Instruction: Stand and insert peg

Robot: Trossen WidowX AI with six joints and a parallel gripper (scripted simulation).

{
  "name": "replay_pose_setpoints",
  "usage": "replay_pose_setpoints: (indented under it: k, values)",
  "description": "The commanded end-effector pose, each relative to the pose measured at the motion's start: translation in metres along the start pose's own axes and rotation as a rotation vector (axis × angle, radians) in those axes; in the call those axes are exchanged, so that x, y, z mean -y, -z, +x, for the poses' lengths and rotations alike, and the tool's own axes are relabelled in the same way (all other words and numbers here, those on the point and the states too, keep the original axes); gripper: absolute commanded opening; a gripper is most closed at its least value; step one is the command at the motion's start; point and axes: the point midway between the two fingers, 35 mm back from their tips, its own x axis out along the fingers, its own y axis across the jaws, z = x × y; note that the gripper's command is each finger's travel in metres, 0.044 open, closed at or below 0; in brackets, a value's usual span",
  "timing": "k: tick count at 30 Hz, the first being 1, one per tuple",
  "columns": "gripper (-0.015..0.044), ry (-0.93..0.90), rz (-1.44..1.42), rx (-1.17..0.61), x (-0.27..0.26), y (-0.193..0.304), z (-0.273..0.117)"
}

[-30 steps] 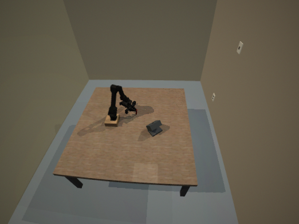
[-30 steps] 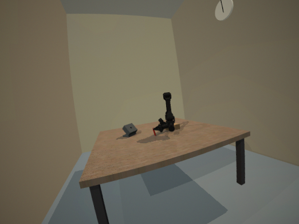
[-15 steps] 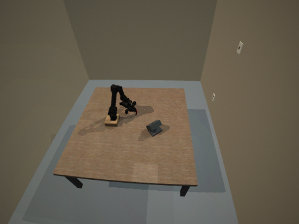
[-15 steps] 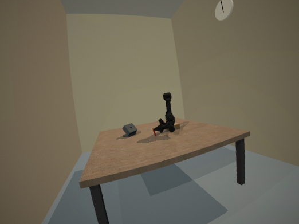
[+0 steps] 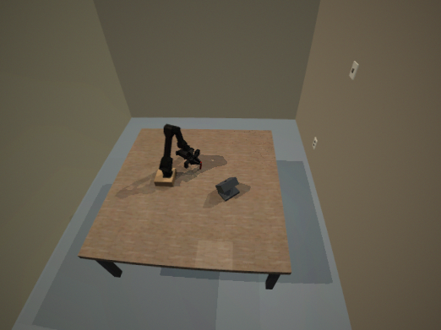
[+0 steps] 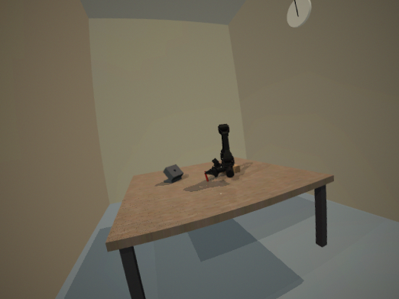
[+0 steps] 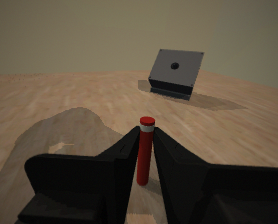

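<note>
Looking from the wrist, we see the gripper (image 5: 200, 163) (image 6: 206, 173) (image 7: 146, 130) closed on the red peg (image 5: 200, 165) (image 6: 206, 177) (image 7: 144, 157), near its white band, which is at the upper end; the sloped panel (image 5: 227, 185) (image 6: 173, 171) (image 7: 182, 67) stands well apart, on the table (image 5: 169, 230) (image 6: 229, 201) (image 7: 65, 95)

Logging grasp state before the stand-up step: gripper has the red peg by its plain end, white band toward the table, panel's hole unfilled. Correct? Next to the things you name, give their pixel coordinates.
One fix: the ends are swapped. The wrist view shows the gripper (image 5: 200, 163) (image 6: 206, 173) (image 7: 146, 130) holding the red peg (image 5: 201, 165) (image 6: 206, 177) (image 7: 144, 160) near its white-banded end, plain end toward the table. The panel's hole (image 6: 175, 170) (image 7: 175, 66) is unfilled, as you say.
</note>
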Motion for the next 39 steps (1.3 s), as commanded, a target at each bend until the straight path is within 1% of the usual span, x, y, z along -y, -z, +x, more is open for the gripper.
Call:
replay_pose_setpoints:
  k: [1,39]
  values:
    - [0.0051,0.000,0.000,-0.001,0.0001,0.0019,-0.0010]
    - [0.0056,-0.018,0.000,0.050,0.0022,0.0032,-0.0080]
